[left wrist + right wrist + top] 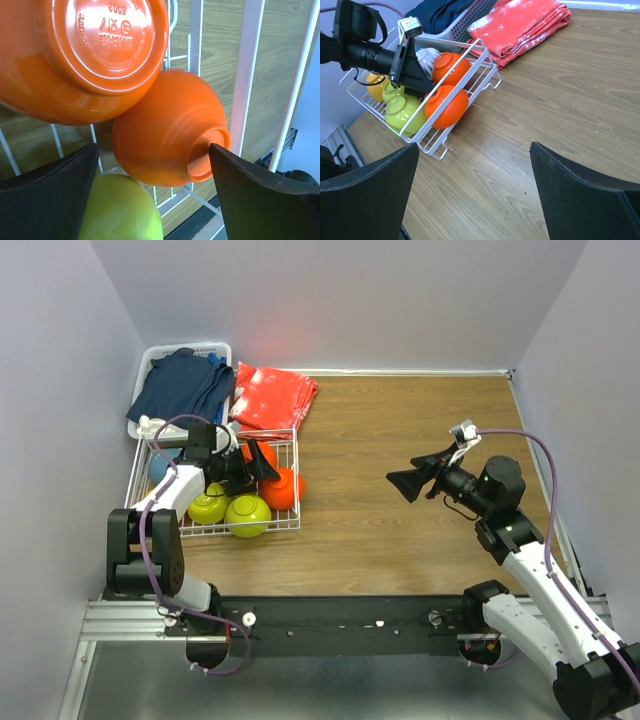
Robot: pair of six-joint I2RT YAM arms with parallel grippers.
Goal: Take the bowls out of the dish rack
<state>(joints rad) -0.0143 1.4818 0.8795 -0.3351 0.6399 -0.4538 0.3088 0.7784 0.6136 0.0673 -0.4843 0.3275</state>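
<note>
The white wire dish rack (297,455) stands at the table's left. It holds two lime green bowls (247,514), two red-orange bowls (283,488) and a blue bowl (157,468). The right wrist view also shows a yellow-orange bowl (376,85) and a white bowl (427,54) in the rack. My left gripper (262,465) is open inside the rack. In the left wrist view its jaws straddle the lower red-orange bowl (165,135), which lies on its side. The right fingertip (220,155) is at that bowl's foot ring. My right gripper (405,483) is open and empty above bare table.
A folded red cloth (272,395) lies behind the rack. A white plastic basket (228,348) of dark blue clothes stands at the back left. Bare wooden table (400,430) spreads to the rack's right. Walls close in on the left, back and right.
</note>
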